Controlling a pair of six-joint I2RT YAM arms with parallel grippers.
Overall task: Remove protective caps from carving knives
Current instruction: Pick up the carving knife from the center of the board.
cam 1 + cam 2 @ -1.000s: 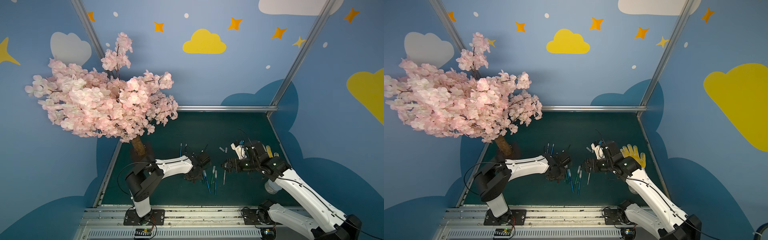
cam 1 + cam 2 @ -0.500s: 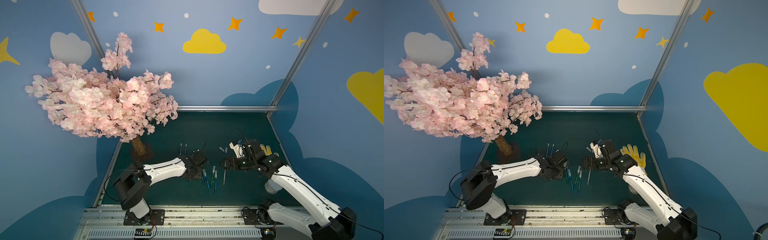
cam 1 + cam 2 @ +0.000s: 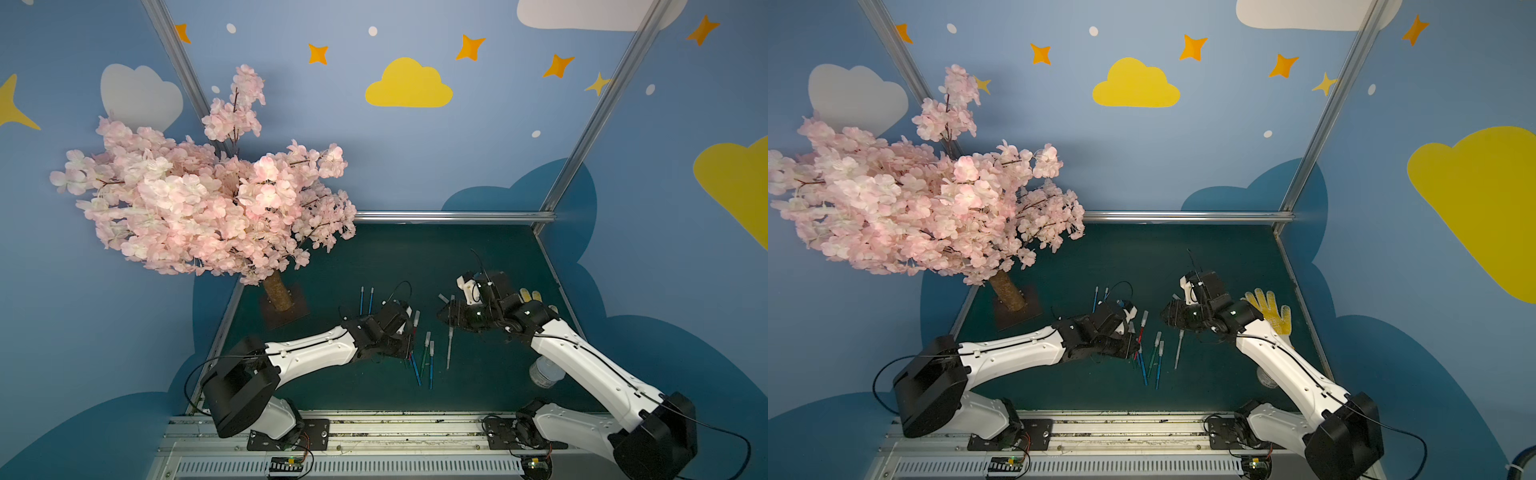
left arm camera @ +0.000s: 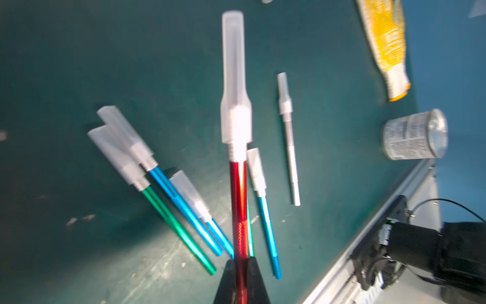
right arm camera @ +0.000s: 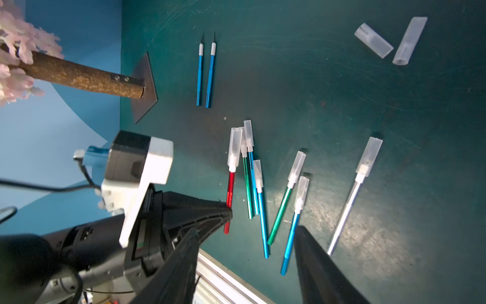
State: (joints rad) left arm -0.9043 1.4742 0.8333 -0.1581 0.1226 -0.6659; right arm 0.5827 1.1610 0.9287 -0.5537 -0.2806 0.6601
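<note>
Now the left gripper (image 4: 240, 265) pinches the red carving knife (image 4: 238, 205) above the mat's (image 3: 415, 257) middle, protective cap (image 4: 234, 76) on. Next, the right gripper (image 5: 246, 229), jaws apart and empty, should clasp that cap and pull.

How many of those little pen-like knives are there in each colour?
Blue knives: 5
Green knives: 2
Red knife: 1
Silver knife: 1
Total: 9
</note>
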